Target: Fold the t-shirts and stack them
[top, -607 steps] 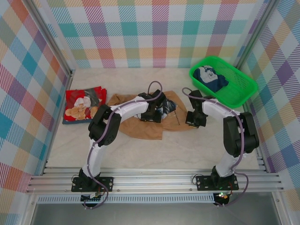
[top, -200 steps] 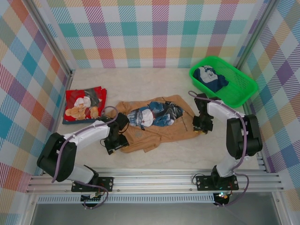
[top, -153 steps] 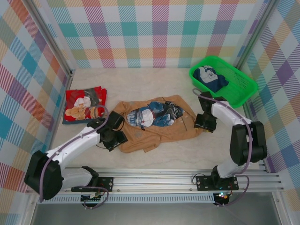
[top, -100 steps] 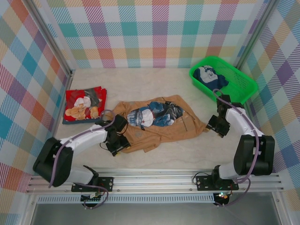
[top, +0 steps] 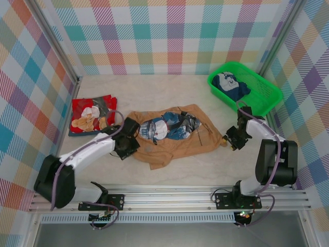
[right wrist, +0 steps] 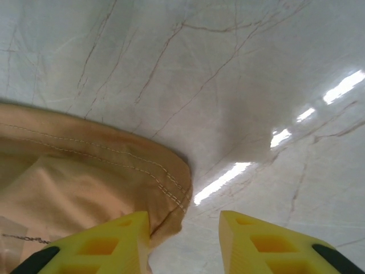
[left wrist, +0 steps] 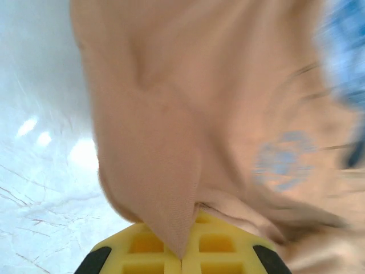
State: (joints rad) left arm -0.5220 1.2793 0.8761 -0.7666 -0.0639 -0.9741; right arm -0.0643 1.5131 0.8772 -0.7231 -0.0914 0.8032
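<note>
The tan-brown t-shirt (top: pixel 177 140) lies crumpled mid-table, its blue-and-white print (top: pixel 167 126) facing up. My left gripper (top: pixel 128 145) is at its left edge and shut on a fold of the tan cloth (left wrist: pixel 171 194), which rises from between the yellow fingers (left wrist: pixel 142 251). My right gripper (top: pixel 230 140) stands open at the shirt's right corner. In the right wrist view the stitched hem (right wrist: pixel 165 182) touches the left finger (right wrist: pixel 108 245), while the other finger (right wrist: pixel 262 242) is over bare table. The red t-shirt (top: pixel 91 114) lies folded at the far left.
A green mesh basket (top: pixel 262 95) at the back right holds a dark blue and white garment (top: pixel 231 85). Plaid walls close in the table on three sides. Bare marble table (top: pixel 205 167) lies in front of the tan shirt.
My left gripper has closed on the tan shirt's left edge and the cloth there has bunched up. The right gripper has moved outward to the shirt's right corner.
</note>
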